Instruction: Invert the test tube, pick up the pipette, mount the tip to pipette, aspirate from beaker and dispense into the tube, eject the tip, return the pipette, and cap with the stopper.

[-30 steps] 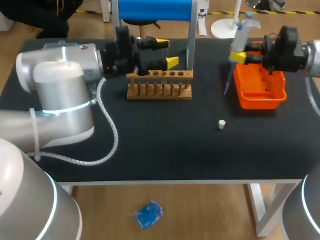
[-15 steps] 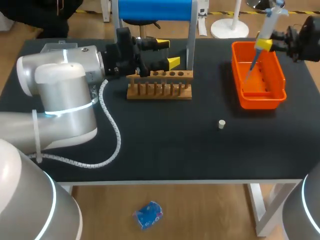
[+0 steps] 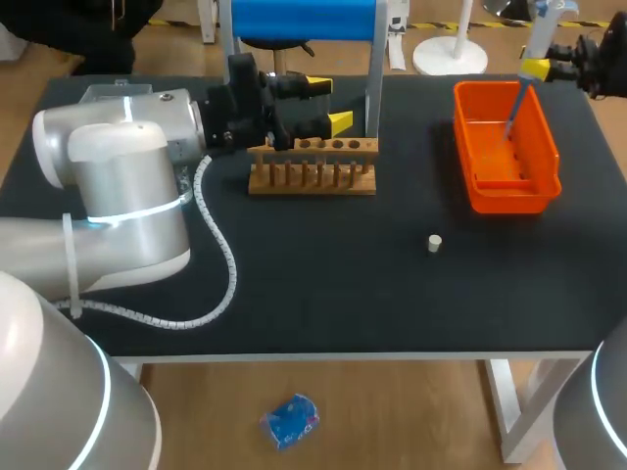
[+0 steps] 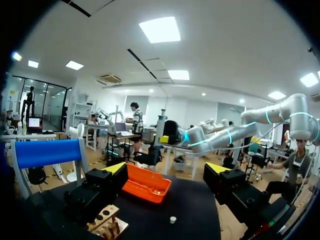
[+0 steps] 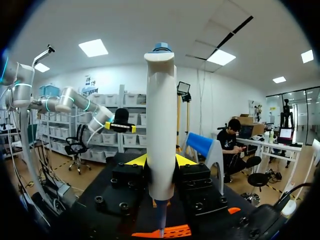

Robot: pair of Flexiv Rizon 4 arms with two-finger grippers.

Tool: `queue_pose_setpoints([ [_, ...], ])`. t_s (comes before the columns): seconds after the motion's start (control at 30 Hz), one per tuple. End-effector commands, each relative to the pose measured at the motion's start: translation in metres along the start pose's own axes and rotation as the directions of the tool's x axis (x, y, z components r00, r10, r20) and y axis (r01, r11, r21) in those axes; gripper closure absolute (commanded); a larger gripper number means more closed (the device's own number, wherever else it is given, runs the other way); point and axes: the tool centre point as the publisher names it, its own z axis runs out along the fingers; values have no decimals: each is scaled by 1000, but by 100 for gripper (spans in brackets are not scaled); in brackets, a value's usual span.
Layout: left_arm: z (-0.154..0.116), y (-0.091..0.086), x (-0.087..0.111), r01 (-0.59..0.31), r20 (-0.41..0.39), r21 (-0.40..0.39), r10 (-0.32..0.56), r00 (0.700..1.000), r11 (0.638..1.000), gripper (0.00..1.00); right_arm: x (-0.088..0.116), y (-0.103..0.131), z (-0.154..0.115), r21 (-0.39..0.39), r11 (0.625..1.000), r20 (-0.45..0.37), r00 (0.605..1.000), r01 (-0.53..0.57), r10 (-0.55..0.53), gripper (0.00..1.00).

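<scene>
My right gripper [image 3: 545,67] is shut on the white pipette [image 3: 537,27], holding it upright above the far right corner of the orange tray [image 3: 472,157]. In the right wrist view the pipette [image 5: 161,130] stands between the yellow-tipped fingers [image 5: 136,160], its thin end pointing down over the orange tray [image 5: 172,232]. My left gripper [image 3: 326,104] hovers open and holds nothing, just behind the wooden test tube rack [image 3: 312,168]. From the left wrist, the gripper [image 4: 167,172] has the rack [image 4: 107,222] under it and the tray [image 4: 148,184] ahead. A small white stopper [image 3: 434,243] lies on the black table.
The left arm's white cable [image 3: 217,262] loops across the table's left half. The stopper [image 4: 172,219] also shows in the left wrist view, on open table ahead of the rack. The table's front edge [image 3: 323,353] runs below.
My right gripper has carried the pipette from the tray's near-left side away to the far right corner. The left arm has kept still.
</scene>
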Motion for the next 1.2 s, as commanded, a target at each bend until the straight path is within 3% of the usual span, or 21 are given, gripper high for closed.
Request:
queue_pose_setpoints([
  [0.03,2,1,1,-1,5,3,1,1000,1000,0,-7,-3,-5,6,1000,-53,999,5,-5,100],
  [0.3,2,1,1,-1,5,3,1,1000,1000,0,-10,-5,-9,11,1000,32,999,28,-28,100],
  [1.2,2,1,1,-1,5,3,1,1000,1000,0,-4,-11,-21,13,999,74,997,32,-33,100],
])
